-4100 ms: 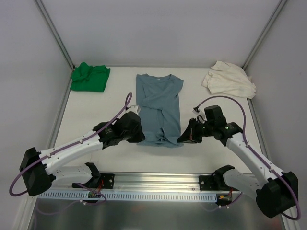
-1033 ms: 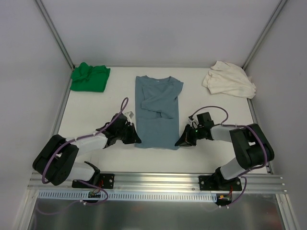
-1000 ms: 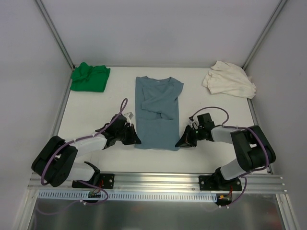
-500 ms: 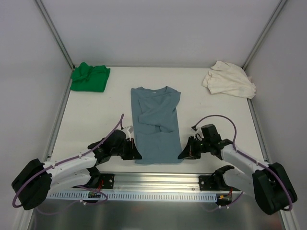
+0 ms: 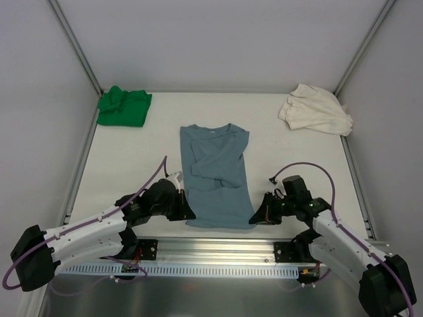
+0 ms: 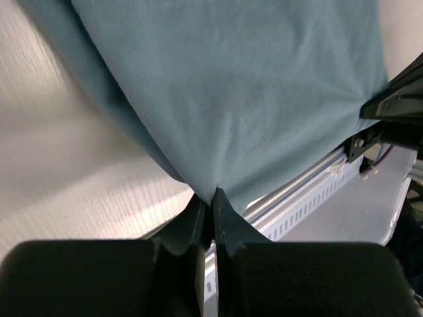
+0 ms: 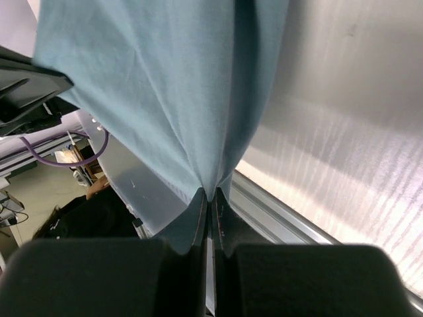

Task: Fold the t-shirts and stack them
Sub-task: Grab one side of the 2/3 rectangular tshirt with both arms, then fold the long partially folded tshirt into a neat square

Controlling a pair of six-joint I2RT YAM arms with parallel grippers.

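The dusty blue-grey t-shirt (image 5: 215, 174) lies lengthwise in the middle of the table, sleeves folded in, its hem at the near edge. My left gripper (image 5: 187, 214) is shut on the hem's left corner; the pinched cloth (image 6: 231, 112) shows in the left wrist view above the gripper (image 6: 213, 195). My right gripper (image 5: 254, 218) is shut on the hem's right corner, with the cloth (image 7: 165, 92) fanning up from the gripper (image 7: 210, 196). The green t-shirt (image 5: 123, 106) lies bunched at the back left. The cream-white t-shirt (image 5: 316, 109) lies crumpled at the back right.
A metal rail (image 5: 218, 249) runs along the table's near edge just below the hem and both grippers. Angled frame posts (image 5: 76, 45) stand at the back corners. Grey walls close the table on three sides.
Both grippers have pulled the blue-grey t-shirt toward the near edge, keeping hold of its hem corners. The shirt slid nearer and lies flatter. The green and cream shirts have not moved.
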